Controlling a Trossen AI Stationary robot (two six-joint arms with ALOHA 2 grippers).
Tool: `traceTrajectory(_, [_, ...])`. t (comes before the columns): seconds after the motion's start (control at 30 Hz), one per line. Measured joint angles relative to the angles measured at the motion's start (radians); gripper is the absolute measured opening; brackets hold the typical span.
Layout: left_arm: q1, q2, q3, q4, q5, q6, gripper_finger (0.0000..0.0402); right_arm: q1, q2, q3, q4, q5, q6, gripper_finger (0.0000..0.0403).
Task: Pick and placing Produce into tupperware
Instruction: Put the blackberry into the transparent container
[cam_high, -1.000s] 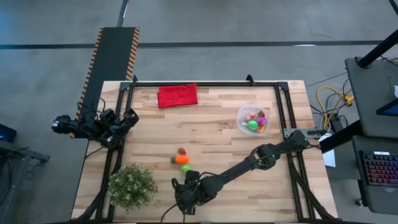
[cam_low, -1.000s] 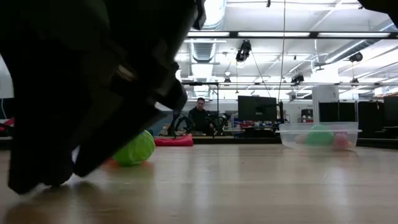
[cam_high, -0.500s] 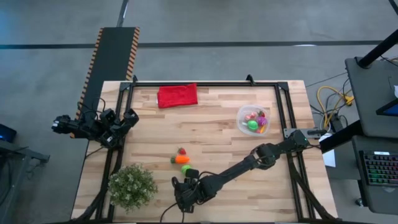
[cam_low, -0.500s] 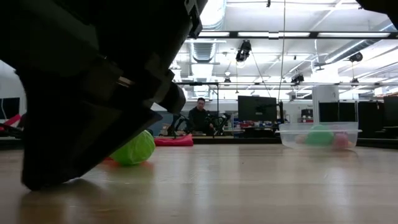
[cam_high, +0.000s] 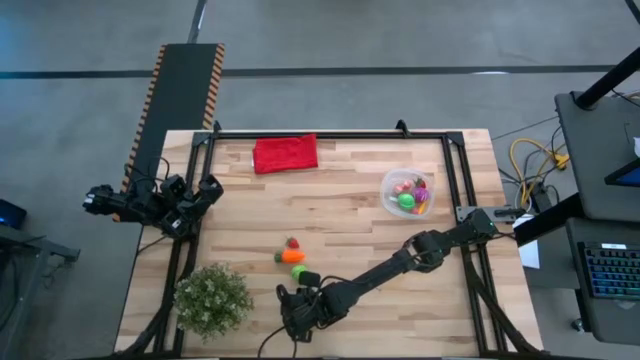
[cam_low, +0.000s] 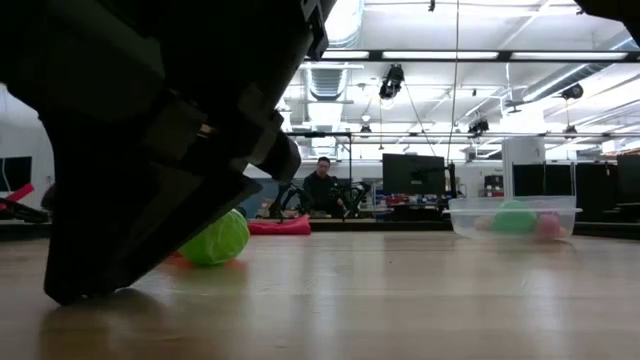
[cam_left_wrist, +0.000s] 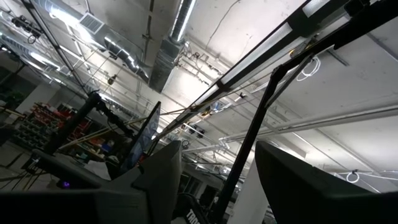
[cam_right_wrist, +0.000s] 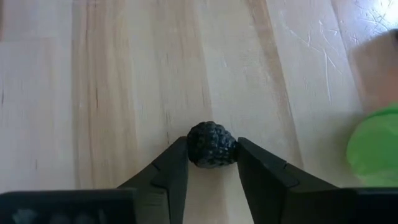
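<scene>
A pale butcher-block table (cam_high: 340, 200) with a black metal frame stands on a grey concrete floor crossed by a dark line, beside a black ramp (cam_high: 178, 95) edged in orange-and-black hazard stripes. A red cloth (cam_high: 285, 153) lies near the far edge and a bushy potted plant (cam_high: 212, 299) sits at the near left corner. At table height, the room behind shows an open workshop with ceiling ducts, strip lights, monitors and a seated person (cam_low: 322, 187) in dark clothing. Hardly any writing can be read.

The right gripper (cam_right_wrist: 213, 163) reaches down at the near edge of the table, its two fingers pressed against either side of a dark, bumpy toy fruit (cam_right_wrist: 212, 144) that rests on the wood. Just beyond it lie a lime-green piece (cam_high: 299, 271), an orange piece (cam_high: 293, 255) and a small red one (cam_high: 291, 243). The clear round tupperware (cam_high: 407, 192) sits well apart near the right side, already holding several green, pink and red pieces.

The left gripper (cam_high: 208, 190) is held raised over the table's left edge, its fingers apart, pointing toward the ceiling.
</scene>
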Motion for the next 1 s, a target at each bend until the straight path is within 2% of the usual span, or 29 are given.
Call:
traceTrajectory(0.2, [0.000, 0.000, 0.000, 0.000, 0.000, 0.000, 0.0192, -0.003, -0.038, 0.016, -0.036, 0.000, 0.015, 0.0115])
traceTrajectory(0.43, [0.000, 0.000, 0.000, 0.000, 0.000, 0.000, 0.0192, -0.009, -0.122, 0.066, -0.308, -0.002, 0.121, 0.0112])
traceTrajectory(0.6, [0.000, 0.000, 0.000, 0.000, 0.000, 0.000, 0.0192, -0.010, -0.235, 0.089, -0.568, 0.010, 0.297, 0.0112])
traceTrajectory(0.77, [0.000, 0.001, 0.000, -0.007, 0.000, 0.000, 0.0192, -0.038, -0.356, 0.087, -0.834, 0.022, 0.555, 0.0115])
traceTrajectory(0.93, [0.000, 0.006, 0.000, -0.019, 0.000, 0.000, 0.0192, -0.124, -0.509, -0.001, -0.822, -0.002, 0.656, 0.0125])
traceTrajectory(1.0, [0.000, 0.008, -0.001, -0.026, 0.000, 0.000, 0.0192, -0.171, -0.587, -0.091, -0.816, -0.018, 0.666, 0.0126])
